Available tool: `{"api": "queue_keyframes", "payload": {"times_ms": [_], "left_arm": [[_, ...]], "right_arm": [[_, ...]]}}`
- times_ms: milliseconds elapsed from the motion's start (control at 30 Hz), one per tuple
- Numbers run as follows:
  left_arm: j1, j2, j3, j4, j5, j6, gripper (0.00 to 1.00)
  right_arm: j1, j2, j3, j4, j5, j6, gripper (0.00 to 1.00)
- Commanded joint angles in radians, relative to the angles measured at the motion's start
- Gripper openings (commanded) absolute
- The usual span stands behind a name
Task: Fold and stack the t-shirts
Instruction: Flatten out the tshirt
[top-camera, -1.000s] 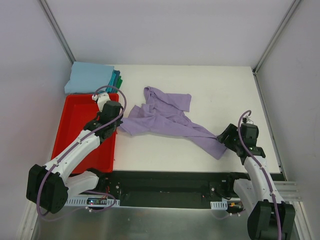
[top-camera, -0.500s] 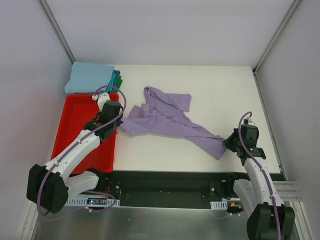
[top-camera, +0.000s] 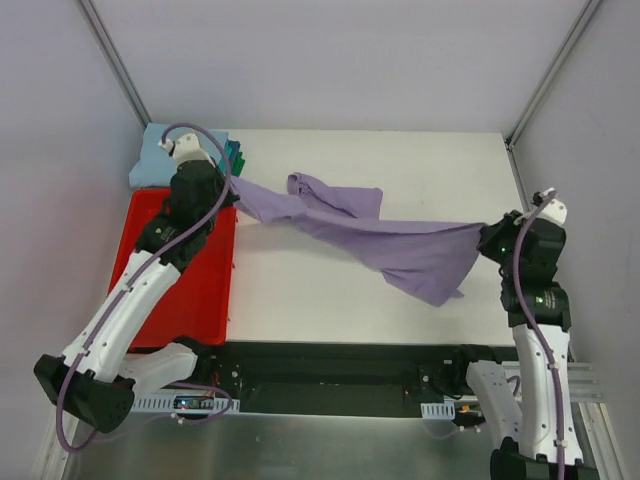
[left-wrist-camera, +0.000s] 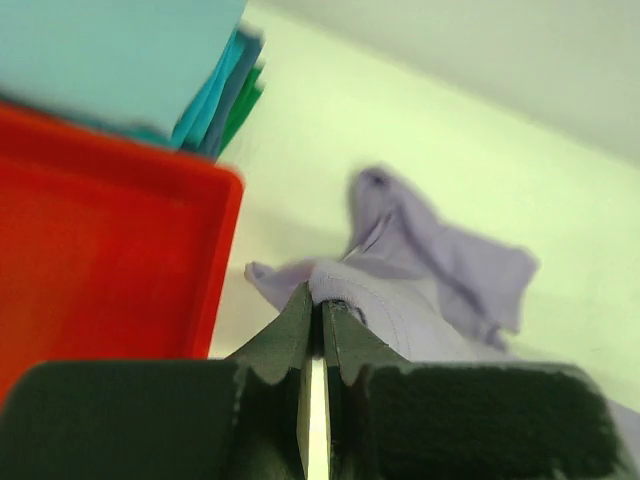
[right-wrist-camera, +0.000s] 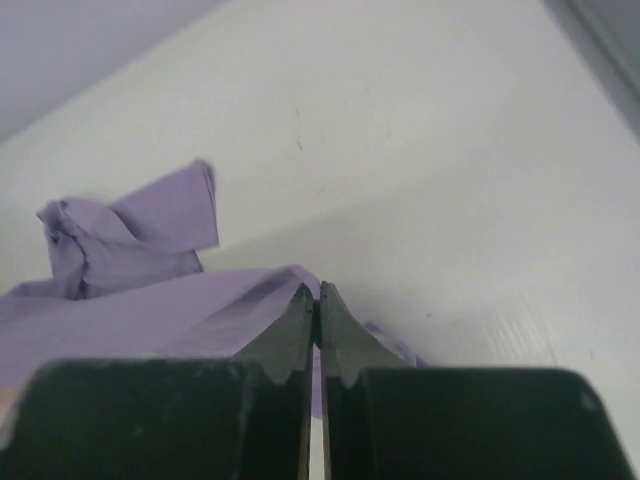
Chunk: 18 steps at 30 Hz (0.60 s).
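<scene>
Lavender t-shirt (top-camera: 395, 245) stretched over the table (top-camera: 420, 160)
Its left end is clamped by the left gripper (top-camera: 233, 190), its right end by the right gripper (top-camera: 484, 234); folded t-shirts (top-camera: 175, 155) lie far left.

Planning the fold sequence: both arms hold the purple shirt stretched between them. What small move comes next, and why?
Probably raise the left gripper and right gripper together, lifting the lavender shirt off the table: they pinch opposite ends, yet its middle hangs crumpled.
</scene>
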Motion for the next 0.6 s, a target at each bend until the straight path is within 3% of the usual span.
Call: {"api": "queue_keyframes", "payload": {"times_ms": [0, 367, 567], "left_arm": [[0.007, -0.084, 0.196, 0.033, 0.053, 0.117, 0.00], [0.007, -0.190, 0.630, 0.030, 0.429, 0.249, 0.00], [0.007, -0.129, 0.855, 0.022, 0.537, 0.268, 0.00]], "right_arm": [[-0.005, -0.053, 0.240, -0.098, 0.108, -0.078, 0.01], [-0.005, -0.041, 0.897, -0.258, 0.261, -0.253, 0.01], [-0.004, 0.019, 1.107, -0.258, 0.323, -0.342, 0.01]]}}
